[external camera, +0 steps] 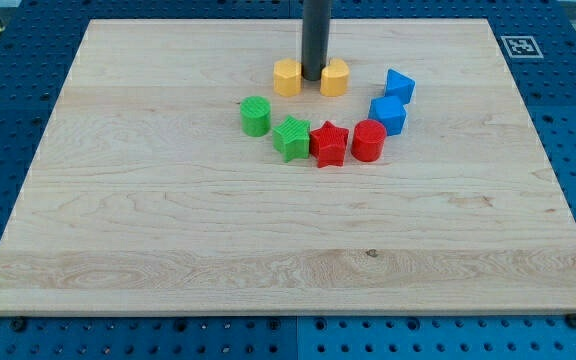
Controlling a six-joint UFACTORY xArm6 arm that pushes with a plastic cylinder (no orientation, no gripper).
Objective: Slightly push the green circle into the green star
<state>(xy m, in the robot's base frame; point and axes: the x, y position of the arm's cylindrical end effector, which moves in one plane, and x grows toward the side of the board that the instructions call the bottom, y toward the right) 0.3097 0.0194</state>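
Note:
The green circle stands on the wooden board, just left of and slightly above the green star, with a small gap or light contact between them. My tip rests near the view's top, between two yellow blocks, above and to the right of the green circle. The rod comes straight down from the view's top edge.
A yellow hexagon block and a yellow heart-like block flank the tip. A red star touches the green star's right side, then a red cylinder. Two blue blocks lie at the right. The board sits on a blue perforated table.

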